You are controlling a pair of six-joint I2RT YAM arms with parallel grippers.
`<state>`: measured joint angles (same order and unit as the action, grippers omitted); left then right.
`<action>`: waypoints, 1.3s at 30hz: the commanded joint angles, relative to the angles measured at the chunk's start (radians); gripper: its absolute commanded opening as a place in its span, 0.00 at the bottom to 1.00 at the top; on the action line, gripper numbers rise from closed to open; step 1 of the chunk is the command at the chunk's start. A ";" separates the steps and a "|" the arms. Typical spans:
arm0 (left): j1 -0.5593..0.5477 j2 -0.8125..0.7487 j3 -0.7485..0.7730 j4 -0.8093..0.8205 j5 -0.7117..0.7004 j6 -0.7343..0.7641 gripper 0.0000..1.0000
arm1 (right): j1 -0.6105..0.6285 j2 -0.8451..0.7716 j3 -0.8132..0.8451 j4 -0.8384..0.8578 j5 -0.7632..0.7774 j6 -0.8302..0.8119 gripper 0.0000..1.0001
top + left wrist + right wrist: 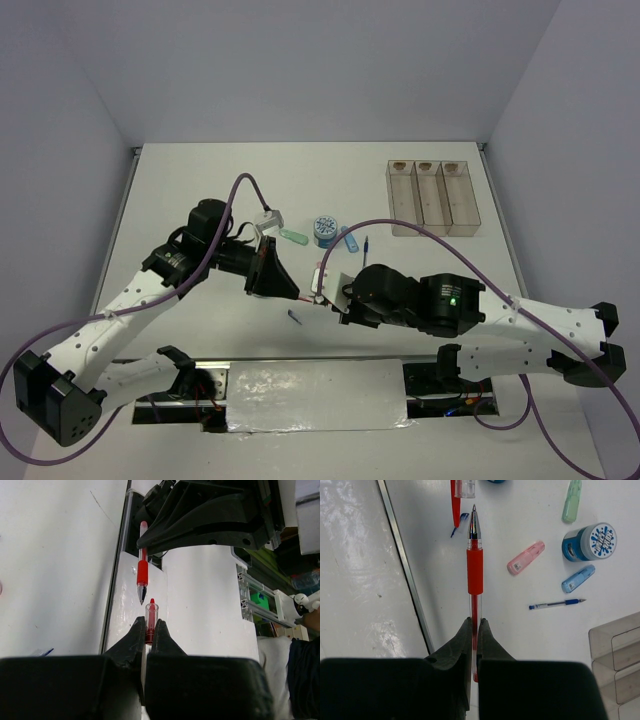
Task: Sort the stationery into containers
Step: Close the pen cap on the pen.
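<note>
My right gripper (pixel 475 625) is shut on the rear of an uncapped red pen (pixel 475 570), tip pointing away. My left gripper (pixel 148 627) is shut on the clear red pen cap (pixel 151 615). The pen tip (pixel 142 597) hangs just short of the cap's end, slightly to one side. Both grippers meet above the table's near middle, left (pixel 285 285) and right (pixel 328 297). On the table lie a blue jar with a blue-white lid, a green highlighter (pixel 293 237), a blue highlighter (pixel 349 240), a pink highlighter (pixel 525 557) and a dark blue pen (pixel 555 604). The clear three-compartment tray (pixel 437 198) stands at the far right.
A small dark blue cap-like piece (pixel 294 318) lies on the table below the grippers. The table's near metal edge (pixel 405 570) runs close under them. A grey box on the left arm's cable (pixel 268 221) hangs beside the green highlighter.
</note>
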<state>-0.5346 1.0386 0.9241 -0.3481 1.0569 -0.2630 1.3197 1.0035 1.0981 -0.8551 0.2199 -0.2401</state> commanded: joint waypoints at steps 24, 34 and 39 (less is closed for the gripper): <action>-0.013 0.005 -0.025 0.064 0.035 0.016 0.00 | 0.010 0.004 0.040 0.096 -0.027 -0.024 0.00; -0.016 0.014 -0.027 0.060 0.037 0.025 0.00 | 0.010 0.061 0.080 0.125 -0.066 -0.059 0.00; -0.028 0.020 -0.028 0.049 0.026 0.036 0.00 | 0.010 0.052 0.085 0.169 -0.056 -0.093 0.00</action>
<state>-0.5453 1.0500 0.8967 -0.3244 1.0565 -0.2604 1.3197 1.0611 1.1244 -0.8017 0.1741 -0.2932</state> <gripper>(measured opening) 0.068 0.034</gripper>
